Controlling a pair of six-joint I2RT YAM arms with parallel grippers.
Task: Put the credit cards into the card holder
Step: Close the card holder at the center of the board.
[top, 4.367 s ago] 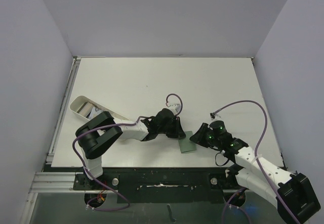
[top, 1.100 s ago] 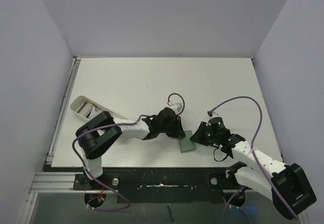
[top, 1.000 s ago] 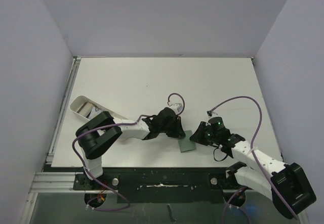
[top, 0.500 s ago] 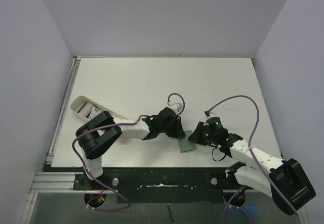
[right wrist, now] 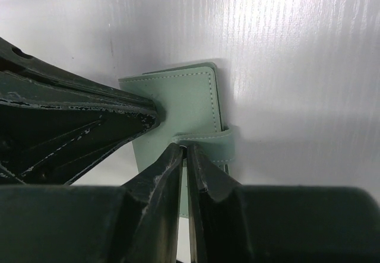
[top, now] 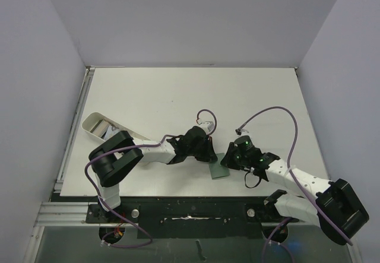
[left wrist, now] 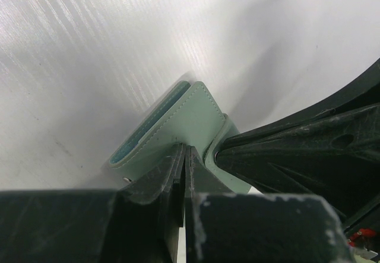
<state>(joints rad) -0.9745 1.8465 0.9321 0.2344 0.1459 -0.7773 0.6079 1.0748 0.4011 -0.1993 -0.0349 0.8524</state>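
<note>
The card holder [top: 219, 169] is a sage green folded wallet lying near the table's front edge between my two grippers. In the left wrist view my left gripper [left wrist: 185, 150] is shut, its tips pressed onto the card holder's [left wrist: 178, 123] cover. In the right wrist view my right gripper [right wrist: 185, 149] is closed to a thin slit on the end of the snap tab [right wrist: 211, 142], which wraps over the card holder's [right wrist: 184, 100] edge. From above, the left gripper [top: 209, 154] and the right gripper [top: 228, 159] meet over it. I can make out no credit cards.
A white oblong tray [top: 95, 122] with items I cannot identify lies at the left edge of the table, beside the left arm's base. The right arm's purple cable [top: 279, 113] loops above the table. The black front rail [top: 190, 209] runs just below the card holder.
My right gripper has slid left onto the card holder and its jaws have narrowed around the snap tab. The left gripper and the card holder have stayed put.
</note>
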